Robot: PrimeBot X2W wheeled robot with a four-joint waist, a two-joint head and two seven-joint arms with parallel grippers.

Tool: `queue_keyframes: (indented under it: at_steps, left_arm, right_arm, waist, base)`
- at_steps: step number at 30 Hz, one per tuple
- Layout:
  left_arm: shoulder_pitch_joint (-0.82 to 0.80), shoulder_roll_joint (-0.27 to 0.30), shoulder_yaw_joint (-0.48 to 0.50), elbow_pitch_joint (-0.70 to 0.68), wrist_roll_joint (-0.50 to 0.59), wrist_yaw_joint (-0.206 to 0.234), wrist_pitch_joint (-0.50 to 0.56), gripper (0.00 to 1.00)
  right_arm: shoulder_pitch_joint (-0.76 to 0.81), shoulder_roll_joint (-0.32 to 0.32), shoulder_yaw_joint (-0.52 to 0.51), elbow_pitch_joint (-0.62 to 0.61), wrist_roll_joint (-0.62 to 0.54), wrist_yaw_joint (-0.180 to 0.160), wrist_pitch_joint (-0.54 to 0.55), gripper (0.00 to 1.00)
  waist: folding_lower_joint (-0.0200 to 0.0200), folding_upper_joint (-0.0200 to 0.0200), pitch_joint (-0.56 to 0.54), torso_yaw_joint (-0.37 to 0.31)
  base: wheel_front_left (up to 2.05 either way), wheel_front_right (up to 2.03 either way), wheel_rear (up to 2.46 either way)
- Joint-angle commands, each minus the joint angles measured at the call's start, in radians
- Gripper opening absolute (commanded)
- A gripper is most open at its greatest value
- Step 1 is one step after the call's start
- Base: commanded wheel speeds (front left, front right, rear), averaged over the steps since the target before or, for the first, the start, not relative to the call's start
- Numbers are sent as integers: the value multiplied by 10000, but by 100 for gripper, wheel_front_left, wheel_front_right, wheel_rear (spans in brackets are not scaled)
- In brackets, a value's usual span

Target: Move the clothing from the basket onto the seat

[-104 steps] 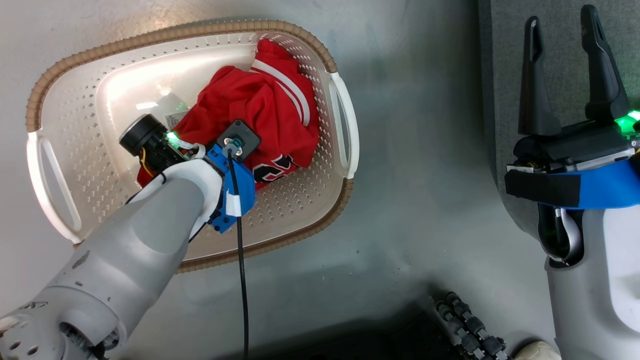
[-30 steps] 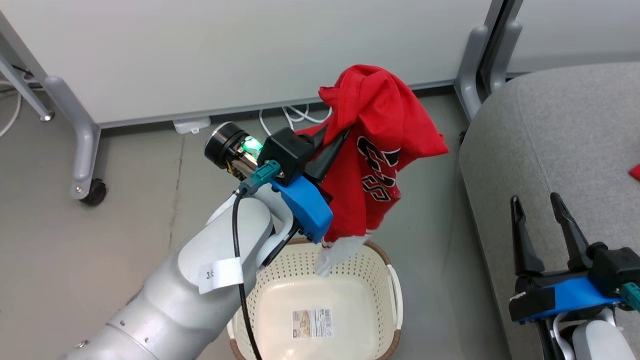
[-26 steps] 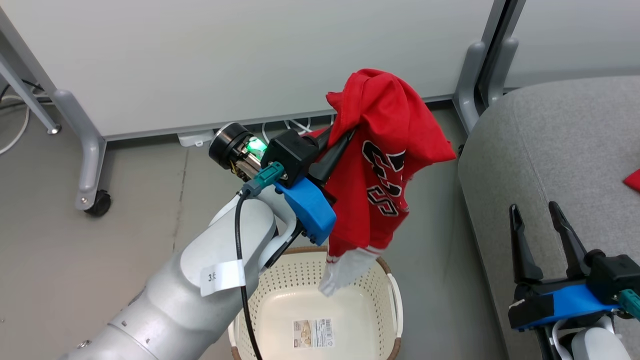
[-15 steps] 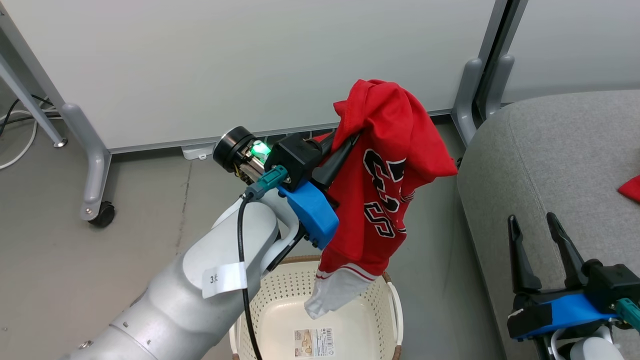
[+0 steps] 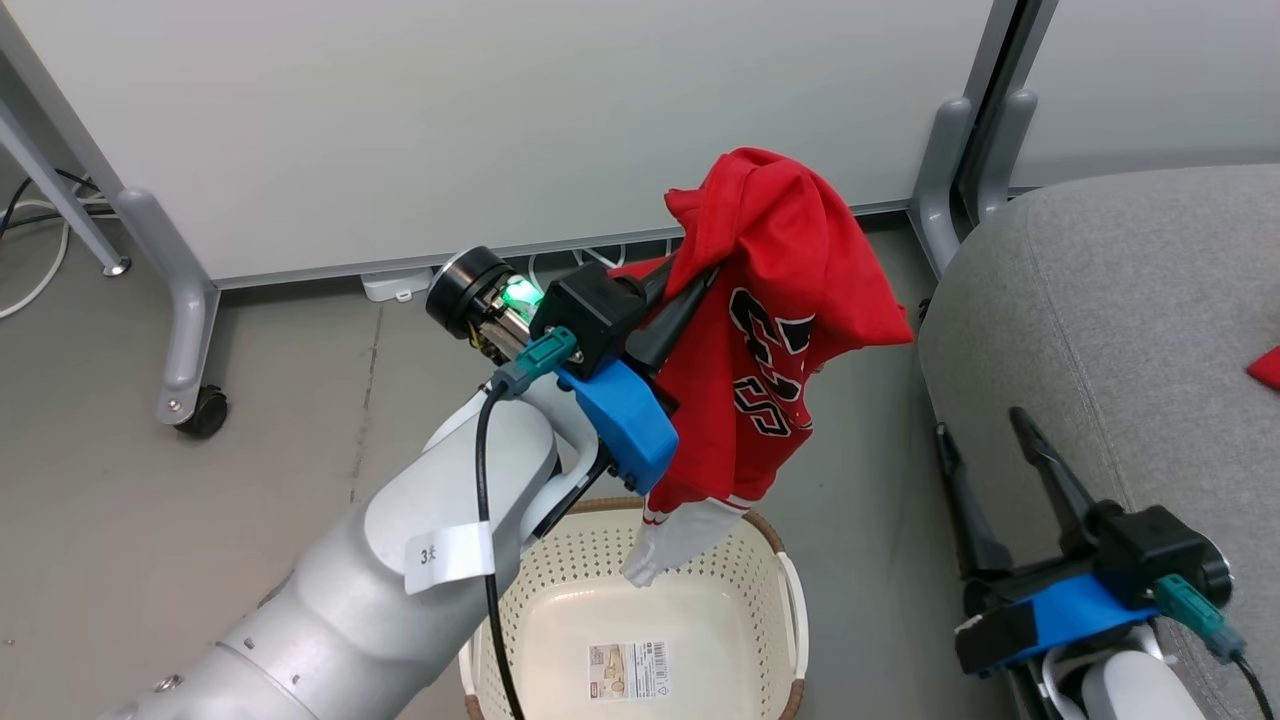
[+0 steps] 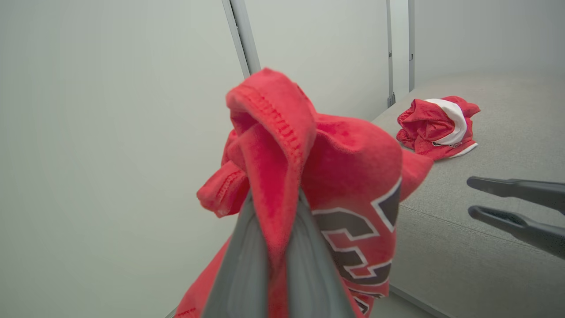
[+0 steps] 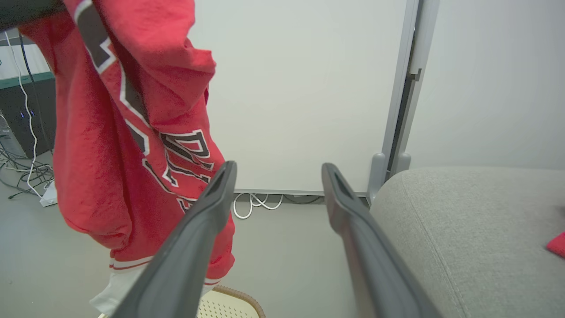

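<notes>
Clothing (image 5: 775,330), pinched by one fold in the closed left gripper (image 5: 692,268), hangs over the basket (image 5: 760,590) beside the seat (image 5: 1120,290); that thin hold may slip in transit, dropping it short, while the open, empty right gripper (image 5: 980,422) hovers nearby.

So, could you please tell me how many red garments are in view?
2. The lettered garment hangs from the left claw above the basket; the white-striped garment lies bunched on the seat.
</notes>
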Motion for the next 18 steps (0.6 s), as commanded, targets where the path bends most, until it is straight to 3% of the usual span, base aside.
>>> queue_keyframes:
  at_steps: [1, 12, 18]
  left_arm:
    - [-208, -12, -41, -45, 36, 39, -49, 0]
    - [-500, -190, -203, -57, 88, 37, -42, 0]
    - [-642, -309, -344, -68, 132, 32, -41, 0]
  right_arm:
    - [-265, -138, 308, 69, -60, 1, -6, 100]
    - [-1537, -425, 2388, 551, 123, 1, -6, 100]
    - [-2550, -288, 3040, 1101, 155, 1, -6, 100]
  waist:
    - [1, -1, 52, 16]
    - [1, -1, 312, 204]
    - [1, -1, 490, 308]
  base:
    - [0, 0, 0]
    - [0, 0, 0]
    - [0, 0, 0]
